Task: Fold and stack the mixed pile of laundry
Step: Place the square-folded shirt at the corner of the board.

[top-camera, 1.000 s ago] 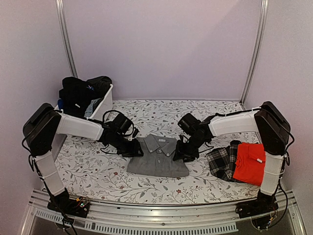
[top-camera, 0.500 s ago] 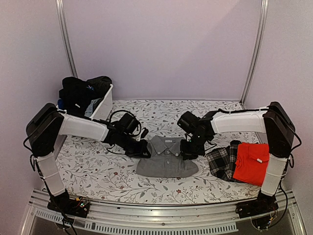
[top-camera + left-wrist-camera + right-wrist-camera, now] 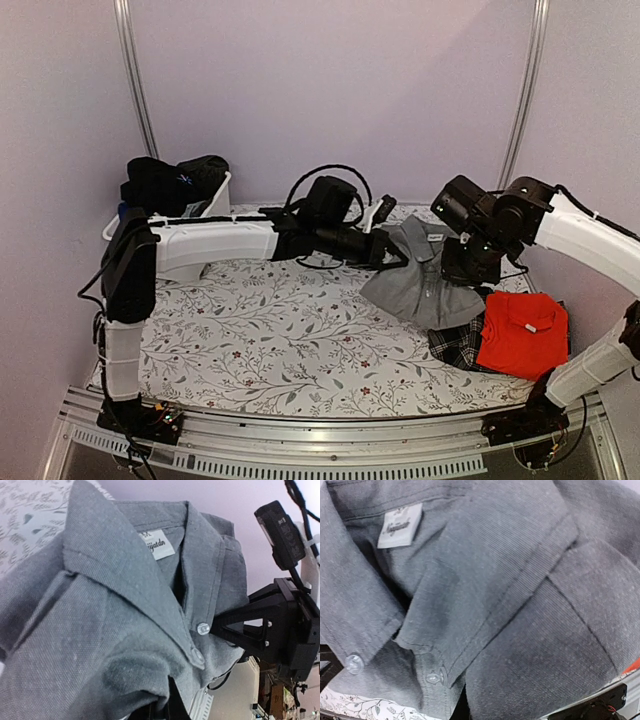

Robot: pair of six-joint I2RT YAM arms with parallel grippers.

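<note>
**A:** Where is the grey shirt [image 3: 425, 285]?

**B:** It is up off the table [image 3: 280, 330], hanging just behind the red shirt [image 3: 520, 335] and a little to its left. Its lower edge droops over the plaid cloth [image 3: 455, 345], which lies against the red shirt's left side. I cannot tell whether the hem touches the plaid.

**A:** Who has hold of it?

**B:** Both arms. The left gripper [image 3: 392, 252] reaches in from the side away from the red shirt, and its fingers are pressed together on the cloth near the collar. The right gripper [image 3: 462, 268] sits above and behind the red shirt and pinches the opposite side. The left wrist view shows its black fingers clamped on the front beside the buttons [image 3: 203, 628].

**A:** How does the shirt hang?

**B:** The collar is uppermost and spread open, with the white label [image 3: 157, 545] showing inside. The body sags between the two grips.

**A:** And the rest of the laundry?

**B:** The red shirt lies flat on the table. A black garment [image 3: 165, 180] is heaped in the white tub [image 3: 215, 205], well apart from the red shirt at the far-left corner.
</note>
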